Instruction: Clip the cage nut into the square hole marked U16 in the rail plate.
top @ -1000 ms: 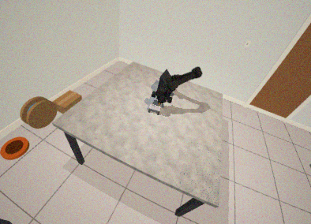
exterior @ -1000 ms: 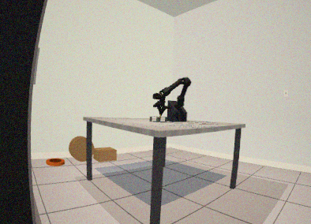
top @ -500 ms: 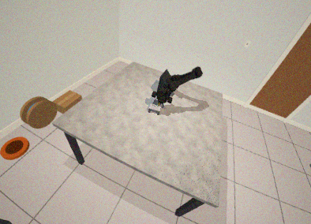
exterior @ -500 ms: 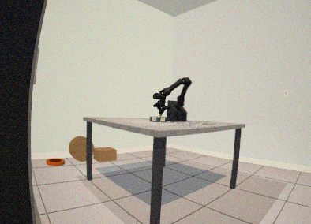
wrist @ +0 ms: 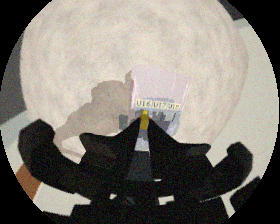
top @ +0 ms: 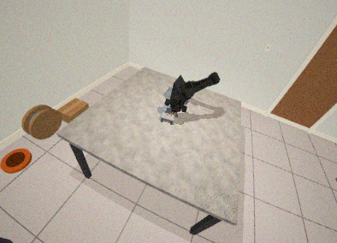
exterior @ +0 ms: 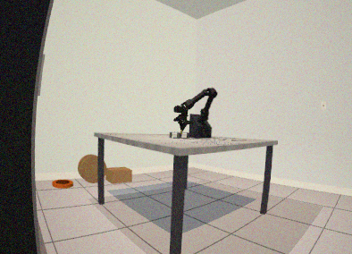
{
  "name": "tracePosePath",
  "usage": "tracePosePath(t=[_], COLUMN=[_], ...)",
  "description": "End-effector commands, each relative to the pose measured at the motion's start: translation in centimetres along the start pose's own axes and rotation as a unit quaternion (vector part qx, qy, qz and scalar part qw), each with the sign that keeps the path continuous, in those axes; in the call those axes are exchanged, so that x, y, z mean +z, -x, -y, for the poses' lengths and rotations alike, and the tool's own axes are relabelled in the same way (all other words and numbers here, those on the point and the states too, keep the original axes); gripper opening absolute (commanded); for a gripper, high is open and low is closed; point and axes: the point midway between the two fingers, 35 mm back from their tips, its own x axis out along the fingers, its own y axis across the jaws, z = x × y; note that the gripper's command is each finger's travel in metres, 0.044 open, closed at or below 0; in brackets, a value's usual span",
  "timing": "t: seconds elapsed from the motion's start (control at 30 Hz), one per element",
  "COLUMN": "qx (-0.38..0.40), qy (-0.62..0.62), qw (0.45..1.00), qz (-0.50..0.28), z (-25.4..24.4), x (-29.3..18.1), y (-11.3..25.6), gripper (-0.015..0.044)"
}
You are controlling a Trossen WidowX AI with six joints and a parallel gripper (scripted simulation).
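Here, yellow cage nut (wrist: 144, 120) in the tool (wrist: 145, 119) (exterior: 181, 131), near label U16 (wrist: 143, 103).

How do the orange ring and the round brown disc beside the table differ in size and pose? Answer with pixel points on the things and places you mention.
The orange ring (top: 5, 164) (exterior: 56, 184) lies flat on the floor, while the brown disc (top: 46, 123) (exterior: 90, 168) stands on its edge. The ring is open in the middle; the disc's broad face is solid. The disc looks larger than the ring. Both are round.
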Motion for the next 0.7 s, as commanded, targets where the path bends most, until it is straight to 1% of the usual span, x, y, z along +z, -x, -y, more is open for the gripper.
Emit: tracePosePath(t=[0.0, 0.67], qx=[-0.002, -0.018], qy=[-0.002, -0.002], qw=[1.000, 1.000], qz=[0.000, 0.000], z=[0.07, -0.09], x=[-0.02, -0.03], y=[-0.03, -0.10], gripper=[0.0032, 0.0032])
